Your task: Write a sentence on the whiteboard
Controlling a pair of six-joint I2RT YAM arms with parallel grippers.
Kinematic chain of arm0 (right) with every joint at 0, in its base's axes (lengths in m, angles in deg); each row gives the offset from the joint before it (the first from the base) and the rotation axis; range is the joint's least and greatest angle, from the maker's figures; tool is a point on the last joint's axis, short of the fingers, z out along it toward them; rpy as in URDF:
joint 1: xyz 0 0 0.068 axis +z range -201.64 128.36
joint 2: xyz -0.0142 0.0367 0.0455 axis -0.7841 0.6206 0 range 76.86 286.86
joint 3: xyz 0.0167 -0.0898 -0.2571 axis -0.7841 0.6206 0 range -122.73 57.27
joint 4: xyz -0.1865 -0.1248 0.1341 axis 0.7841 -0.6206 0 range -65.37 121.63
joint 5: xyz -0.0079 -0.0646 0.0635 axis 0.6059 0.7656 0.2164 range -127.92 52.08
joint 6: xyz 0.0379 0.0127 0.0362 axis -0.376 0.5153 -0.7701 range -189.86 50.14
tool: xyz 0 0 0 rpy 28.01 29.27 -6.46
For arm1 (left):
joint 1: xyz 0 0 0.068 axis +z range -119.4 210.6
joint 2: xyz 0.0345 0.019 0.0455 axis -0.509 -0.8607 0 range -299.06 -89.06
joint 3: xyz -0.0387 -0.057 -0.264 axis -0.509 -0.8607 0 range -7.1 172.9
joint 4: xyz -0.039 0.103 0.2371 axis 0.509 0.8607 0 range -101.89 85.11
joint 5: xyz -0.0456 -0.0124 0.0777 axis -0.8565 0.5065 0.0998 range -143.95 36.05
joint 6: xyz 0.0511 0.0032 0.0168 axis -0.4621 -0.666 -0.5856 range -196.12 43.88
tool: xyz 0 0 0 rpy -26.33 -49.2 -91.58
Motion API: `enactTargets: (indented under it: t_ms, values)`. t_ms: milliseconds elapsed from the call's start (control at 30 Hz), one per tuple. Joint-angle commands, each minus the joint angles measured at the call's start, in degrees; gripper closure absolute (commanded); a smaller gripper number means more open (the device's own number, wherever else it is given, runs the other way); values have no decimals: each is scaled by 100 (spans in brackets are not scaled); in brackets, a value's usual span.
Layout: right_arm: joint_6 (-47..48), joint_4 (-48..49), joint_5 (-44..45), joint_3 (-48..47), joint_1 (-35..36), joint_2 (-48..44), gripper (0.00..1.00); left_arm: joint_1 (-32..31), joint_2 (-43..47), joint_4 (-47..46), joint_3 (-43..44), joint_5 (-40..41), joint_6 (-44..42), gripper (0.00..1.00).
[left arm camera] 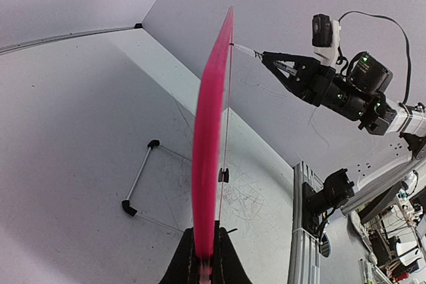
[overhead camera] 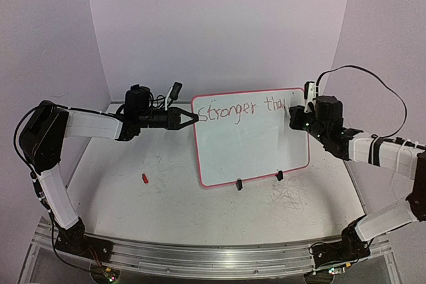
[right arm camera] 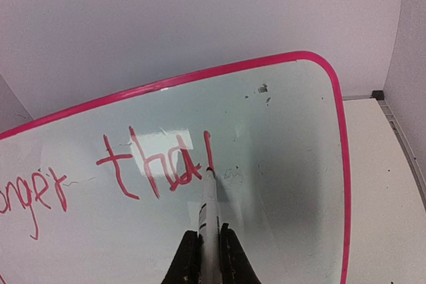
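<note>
Right gripper [right arm camera: 209, 241], bottom centre of its wrist view, is pinched on a slim white marker [right arm camera: 208, 201] pointing up, tip touching the pink-rimmed white whiteboard [right arm camera: 286, 164] just right of the red handwritten sentence [right arm camera: 143, 164], bare board lying further right; left gripper [overhead camera: 188, 118] clamps its left edge.

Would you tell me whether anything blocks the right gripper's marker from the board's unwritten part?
Nothing visible does: the marker tip touches the whiteboard at the end of the sentence, with bare surface beyond.

whiteboard [overhead camera: 253, 151]: white, pink rim | sentence [overhead camera: 239, 111]: red | marker [right arm camera: 208, 207]: white | tabletop [overhead camera: 166, 191]: white, grey scribbles
</note>
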Motion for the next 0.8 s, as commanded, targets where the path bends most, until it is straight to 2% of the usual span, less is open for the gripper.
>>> enactTargets:
  t_ms: [0, 433, 767]
  values:
    - [34, 248, 142, -361, -13, 177, 100, -137, 56, 4, 47, -132, -177, 100]
    - [-23, 255, 550, -378, -8, 185, 100, -138, 57, 7, 43, -133, -182, 100]
    - [-173, -12, 269, 37, -9, -64, 100, -138, 56, 5, 44, -143, -166, 100]
